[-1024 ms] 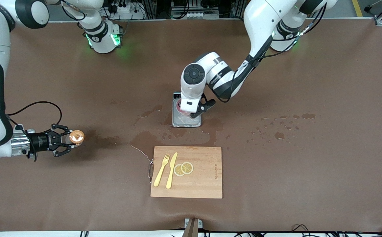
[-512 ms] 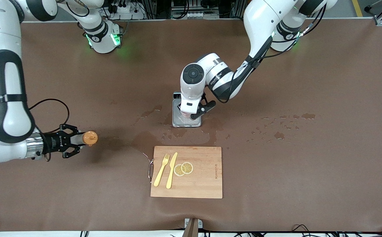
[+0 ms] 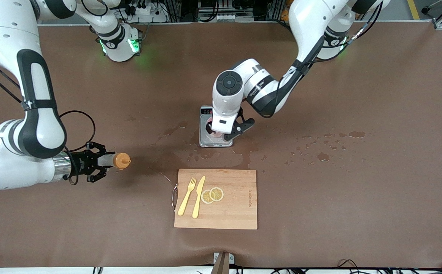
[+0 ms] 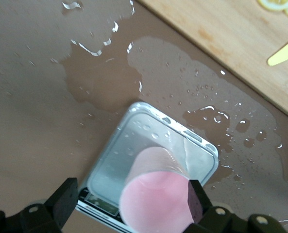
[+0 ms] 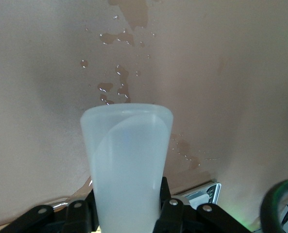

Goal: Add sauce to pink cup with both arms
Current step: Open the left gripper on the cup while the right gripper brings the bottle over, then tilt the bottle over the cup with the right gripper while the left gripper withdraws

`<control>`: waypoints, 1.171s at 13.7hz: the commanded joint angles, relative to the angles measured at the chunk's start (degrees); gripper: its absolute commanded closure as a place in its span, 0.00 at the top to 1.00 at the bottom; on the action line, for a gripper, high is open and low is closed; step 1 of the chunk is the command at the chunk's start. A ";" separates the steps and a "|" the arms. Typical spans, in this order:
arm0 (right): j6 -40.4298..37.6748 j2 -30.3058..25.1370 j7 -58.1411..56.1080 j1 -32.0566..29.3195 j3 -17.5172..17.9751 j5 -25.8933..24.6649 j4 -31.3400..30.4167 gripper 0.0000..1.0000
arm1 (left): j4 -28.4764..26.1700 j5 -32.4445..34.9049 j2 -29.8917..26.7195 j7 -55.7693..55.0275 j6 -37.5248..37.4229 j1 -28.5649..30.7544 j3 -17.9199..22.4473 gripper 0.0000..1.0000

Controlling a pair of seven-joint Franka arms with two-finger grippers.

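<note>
The pink cup (image 3: 210, 130) stands on the steel scale (image 3: 214, 143) at mid table. My left gripper (image 3: 221, 133) is low over the scale. In the left wrist view its open jaws (image 4: 131, 200) straddle the pink cup (image 4: 156, 196); both fingers stand clear of the cup. My right gripper (image 3: 101, 161) is shut on the sauce bottle (image 3: 111, 160), held level above the table toward the right arm's end, its orange cap (image 3: 122, 160) pointing toward the scale. The right wrist view shows the bottle's translucent body (image 5: 127, 155) between the fingers.
A wooden cutting board (image 3: 236, 213) lies nearer the front camera than the scale, with a yellow fork (image 3: 186, 196), a yellow knife (image 3: 198, 196) and lemon slices (image 3: 212, 195) on it. Wet patches (image 3: 167, 159) spread around the scale and toward the left arm's end (image 3: 321, 156).
My right arm has carried the sauce bottle toward the scale and turned it so the cap points sideways at the scale. My left gripper has shifted slightly over the scale.
</note>
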 commanded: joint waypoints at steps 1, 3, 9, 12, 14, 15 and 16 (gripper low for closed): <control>-0.64 -2.73 5.97 2.80 -0.40 -2.95 -1.38 0.46 | -0.76 0.52 -3.60 4.38 -4.14 2.07 -0.36 1.00; -0.56 -3.08 8.43 4.21 -0.40 -3.04 -1.91 0.46 | -1.02 0.44 -4.83 6.22 -6.16 4.09 -0.63 1.00; -1.00 -4.84 16.70 10.62 -0.40 -5.94 -3.57 0.46 | -1.37 -3.78 -9.84 17.28 -14.68 10.68 -0.63 1.00; -1.69 -5.63 18.98 13.16 -0.40 -6.38 -4.63 0.46 | -1.55 -4.14 -11.17 25.98 -18.64 15.51 -0.63 1.00; -1.79 -6.25 21.78 15.89 -0.40 -9.01 -6.04 0.46 | -1.55 -4.14 -12.22 32.31 -21.45 18.59 -0.63 1.00; -1.87 -6.25 22.85 16.69 -0.31 -9.46 -6.13 0.46 | -1.55 -4.22 -12.83 34.34 -23.03 19.82 -0.63 1.00; -1.87 -6.25 23.90 17.74 -0.40 -9.72 -6.13 0.46 | -1.81 -4.57 -13.27 36.36 -24.09 20.88 -0.63 1.00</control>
